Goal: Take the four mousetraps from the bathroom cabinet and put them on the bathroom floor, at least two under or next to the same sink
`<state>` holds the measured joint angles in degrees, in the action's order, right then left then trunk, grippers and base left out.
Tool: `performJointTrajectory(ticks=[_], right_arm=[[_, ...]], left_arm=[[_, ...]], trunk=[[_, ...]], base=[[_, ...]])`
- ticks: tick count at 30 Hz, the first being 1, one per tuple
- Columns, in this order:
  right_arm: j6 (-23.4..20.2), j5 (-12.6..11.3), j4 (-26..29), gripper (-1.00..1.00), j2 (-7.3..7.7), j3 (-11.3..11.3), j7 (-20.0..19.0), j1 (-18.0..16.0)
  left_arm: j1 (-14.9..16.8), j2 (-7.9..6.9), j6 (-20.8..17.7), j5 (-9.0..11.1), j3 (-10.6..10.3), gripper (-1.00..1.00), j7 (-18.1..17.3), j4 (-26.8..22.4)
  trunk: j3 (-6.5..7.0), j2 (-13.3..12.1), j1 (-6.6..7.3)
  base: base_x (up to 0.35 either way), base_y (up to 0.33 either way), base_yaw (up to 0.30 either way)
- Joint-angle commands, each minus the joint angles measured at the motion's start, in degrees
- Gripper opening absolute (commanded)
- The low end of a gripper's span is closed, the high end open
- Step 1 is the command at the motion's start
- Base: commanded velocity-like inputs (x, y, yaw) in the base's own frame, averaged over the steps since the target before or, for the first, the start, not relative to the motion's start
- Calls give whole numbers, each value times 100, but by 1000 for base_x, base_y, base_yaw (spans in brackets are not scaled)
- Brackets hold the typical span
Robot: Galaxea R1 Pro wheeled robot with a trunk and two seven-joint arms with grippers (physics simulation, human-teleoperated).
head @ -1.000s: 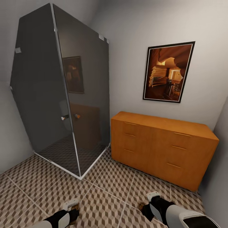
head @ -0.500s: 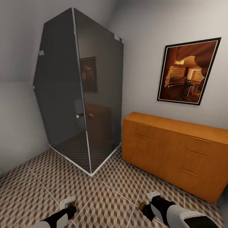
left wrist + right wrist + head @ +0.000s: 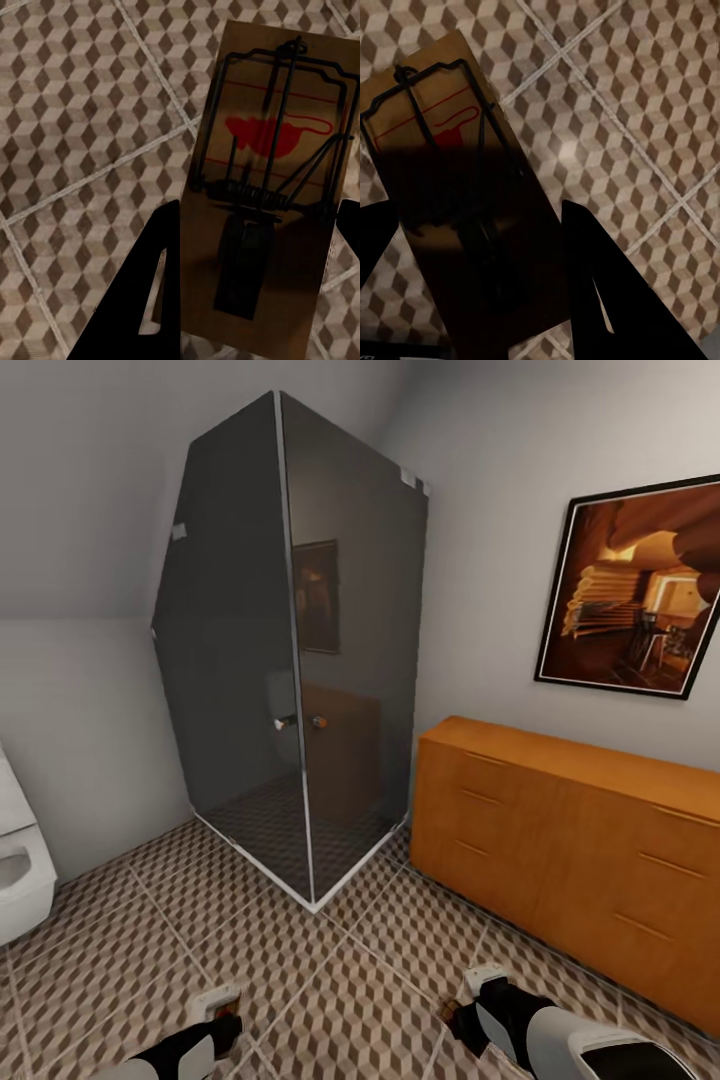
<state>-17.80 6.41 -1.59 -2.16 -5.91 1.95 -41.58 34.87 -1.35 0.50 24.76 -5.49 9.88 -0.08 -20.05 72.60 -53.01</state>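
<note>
Red-marked, wordless mousetraps (image 3: 270, 195) (image 3: 457, 210) sit clamped in both tools (image 3: 251, 247) (image 3: 472, 247)

Bathroom floor (image 3: 330, 980) showing brown, beige, grey cube pattern, pale grout lines crossing. Cabinet (image 3: 560, 850) glowing orange-brown, slim handles matching. Shower enclosure (image 3: 290, 660) looking smoky dark grey, pale frame edging it. Walls (image 3: 90, 510) staying plain grey. Framed picture (image 3: 635, 600) wearing black frame, amber-orange scene inside. Toilet (image 3: 15, 860) showing white. Left mousetrap (image 3: 274, 180) reading tan-brown, red mark, black wire. Right mousetrap (image 3: 457, 187) showing brown, red print, black wire. Fingers (image 3: 607, 292) appearing black.
</note>
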Motion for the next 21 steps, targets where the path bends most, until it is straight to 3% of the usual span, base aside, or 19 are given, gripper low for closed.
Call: performJointTrajectory(ticks=[1,8,16,21], right_arm=[[-13,30,-10,-100,-5,-33,-9,-8],[-5,27,-8,-100,-11,-33,-7,-8],[-2,23,-8,-100,-17,-33,-41,-8],[4,5,-8,-100,-7,-33,-83,-8]], left_arm=[[3,1,5,49,-48,-100,16,-1],[2,26,3,47,-48,-100,15,-8],[2,19,3,53,-48,-100,17,-9],[2,39,3,47,-48,-100,13,-10]], trunk=[[-7,4,0],[-7,4,0],[-6,4,0],[-4,4,0]], base=[[0,0,280],[0,0,272],[0,0,73],[0,0,227]])
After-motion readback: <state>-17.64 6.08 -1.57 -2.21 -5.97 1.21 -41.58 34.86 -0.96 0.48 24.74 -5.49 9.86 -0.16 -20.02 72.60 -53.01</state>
